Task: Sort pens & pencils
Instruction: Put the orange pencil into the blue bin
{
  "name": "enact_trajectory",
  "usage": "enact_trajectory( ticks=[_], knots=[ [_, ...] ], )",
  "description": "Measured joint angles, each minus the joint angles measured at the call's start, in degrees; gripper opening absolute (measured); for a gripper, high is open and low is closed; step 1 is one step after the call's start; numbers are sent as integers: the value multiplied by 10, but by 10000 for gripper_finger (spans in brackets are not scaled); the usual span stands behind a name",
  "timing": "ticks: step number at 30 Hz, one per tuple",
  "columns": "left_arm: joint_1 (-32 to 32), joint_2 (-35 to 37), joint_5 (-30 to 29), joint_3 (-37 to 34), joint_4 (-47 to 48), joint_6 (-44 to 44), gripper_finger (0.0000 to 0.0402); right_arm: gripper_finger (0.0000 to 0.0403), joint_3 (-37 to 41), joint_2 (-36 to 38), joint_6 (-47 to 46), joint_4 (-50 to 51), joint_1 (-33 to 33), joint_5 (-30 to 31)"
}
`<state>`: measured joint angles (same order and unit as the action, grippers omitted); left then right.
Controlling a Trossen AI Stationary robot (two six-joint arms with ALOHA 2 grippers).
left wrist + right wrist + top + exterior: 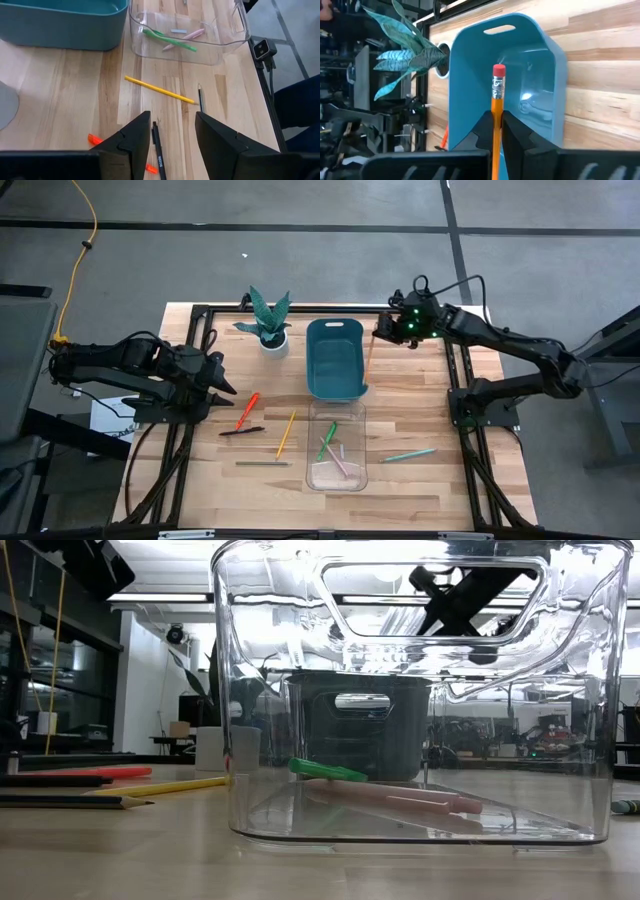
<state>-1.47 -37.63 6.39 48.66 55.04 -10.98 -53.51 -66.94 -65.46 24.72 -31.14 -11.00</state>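
- Your counter (420, 420) is the pale wood slab under both arms, with a potted plant (266, 320) at its far edge.
- Your right arm reaches in from the right, stretched toward the far side, its wrist just beside the teal bin (334, 358).
- Your left arm sits folded low on the left, pointing in toward the loose sticks.
- The right end effector (497, 131) is pinched tight on an orange pencil (497, 115); the eraser end stands clear above the fingers, and the pencil hangs beside the bin's right wall.
- The left end effector (172, 131) is partly open, holding nothing, hovering over the black pen (158, 152).
- The clear bin (337, 448) sits in front of the teal one; inside lie a green pen (168, 40) and a pink pen (185, 38).
- Left of the clear bin on the wood you have a red pen (246, 410), the black pen, a yellow pencil (286, 433) and a grey-brown pencil (262, 464).
- Right of the clear bin, a pale green pen (408, 454) lies alone.
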Motion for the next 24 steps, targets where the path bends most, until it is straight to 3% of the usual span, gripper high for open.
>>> enact_trajectory(
  ticks=[24],
  knots=[
    [0, 0, 0, 0, -9, 16, 145, 4, 0, -129, -22, -136, 21, -31]
  ],
)
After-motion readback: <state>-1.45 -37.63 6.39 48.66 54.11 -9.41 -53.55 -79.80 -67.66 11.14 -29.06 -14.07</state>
